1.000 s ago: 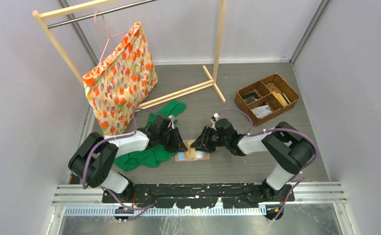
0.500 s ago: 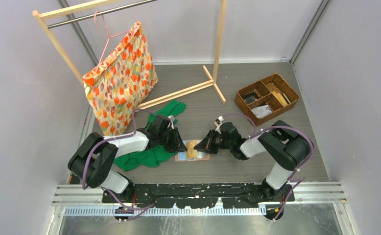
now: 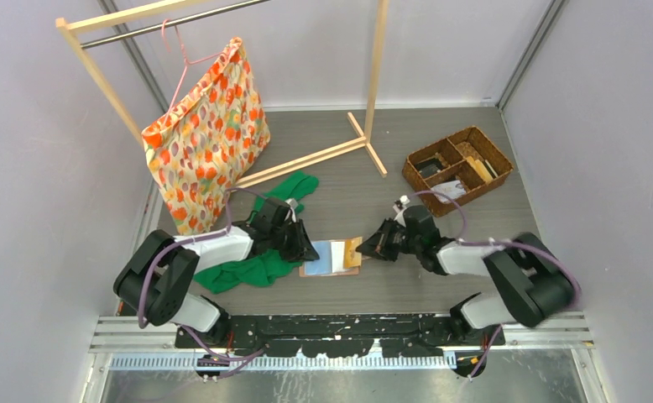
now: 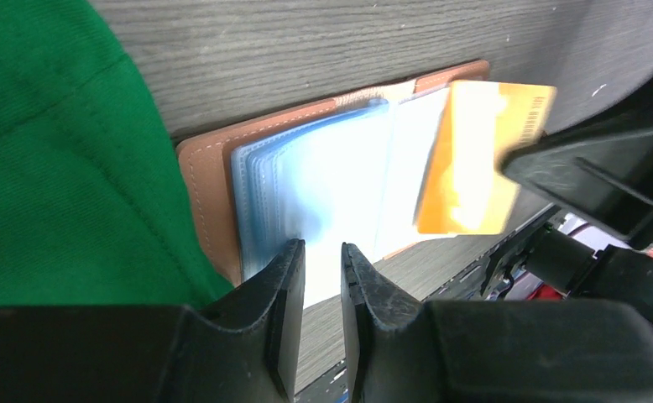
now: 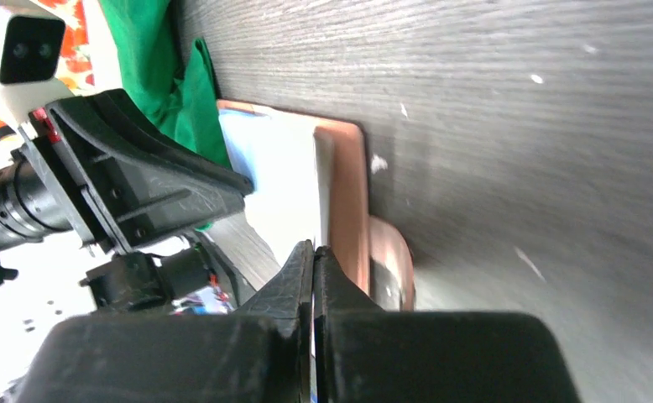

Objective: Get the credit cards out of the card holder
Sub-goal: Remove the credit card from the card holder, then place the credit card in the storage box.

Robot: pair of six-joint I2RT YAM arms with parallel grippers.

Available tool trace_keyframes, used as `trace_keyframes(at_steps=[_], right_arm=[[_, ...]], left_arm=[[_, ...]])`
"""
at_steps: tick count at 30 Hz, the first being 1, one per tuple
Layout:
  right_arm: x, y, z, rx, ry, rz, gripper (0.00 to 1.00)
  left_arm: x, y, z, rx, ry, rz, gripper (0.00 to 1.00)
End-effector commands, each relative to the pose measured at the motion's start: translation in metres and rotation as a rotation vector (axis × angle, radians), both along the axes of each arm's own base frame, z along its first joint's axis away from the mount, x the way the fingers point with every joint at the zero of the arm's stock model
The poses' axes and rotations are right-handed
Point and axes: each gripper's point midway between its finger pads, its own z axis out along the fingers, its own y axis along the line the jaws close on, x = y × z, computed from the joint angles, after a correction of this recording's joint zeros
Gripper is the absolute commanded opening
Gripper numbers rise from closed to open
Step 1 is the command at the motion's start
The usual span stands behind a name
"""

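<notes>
Bare bench (image 3: 407, 285) right of the open card holder (image 3: 330, 259); right pincer (image 3: 367, 248) pinches an orange card (image 3: 352, 248), left pincer (image 4: 323, 277) narrowly parted on its blue sleeves.

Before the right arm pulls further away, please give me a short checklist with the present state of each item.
1. Right gripper shut on the orange card: ok, the jaws are pressed together on the card's edge.
2. Card out of its sleeve: cannot tell; it sticks out past the right edge of the card holder but still overlaps it.
3. Holder lying open and flat on the table: ok, the pale blue sleeves face up.
4. Left gripper pinning the holder: ok, its narrowly parted jaws press on top of the sleeves.
5. Green cloth away from the card's path: ok, it lies on the holder's left side.
6. More cards left inside: cannot tell.
</notes>
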Motion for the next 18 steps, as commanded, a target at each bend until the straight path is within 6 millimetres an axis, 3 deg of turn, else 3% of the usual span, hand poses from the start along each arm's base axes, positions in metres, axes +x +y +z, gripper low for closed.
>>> trace_keyframes(at_steps=[1,5,8,10,13,15,18], right_arm=[[-0.009,-0.031,0.018,-0.168,-0.078,0.027,0.01],[0.008,-0.054,0.083,-0.259,-0.234,-0.023,0.01],[0.034,-0.088,0.124,-0.365,-0.313,-0.139,0.01],[0.055,-0.119,0.146,-0.460,-0.326,-0.277,0.01],[0.090,-0.183,0.171,-0.636,-0.310,-0.579,0.00],[0.107,-0.223,0.179,-0.716,-0.258,-0.775,0.01],[0.134,-0.271,0.185,-0.678,-0.176,-1.016,0.01]], left_arm=[[-0.004,0.018,0.002,0.078,-0.003,0.019,0.25],[0.011,0.018,0.054,0.064,-0.130,0.015,0.26],[0.015,0.024,0.094,0.064,-0.227,0.012,0.28],[0.019,0.027,0.122,0.056,-0.298,0.023,0.29],[0.015,0.032,0.146,0.043,-0.354,0.025,0.30],[0.011,0.034,0.155,0.030,-0.369,0.024,0.30],[0.005,0.036,0.160,0.013,-0.373,0.021,0.31]])
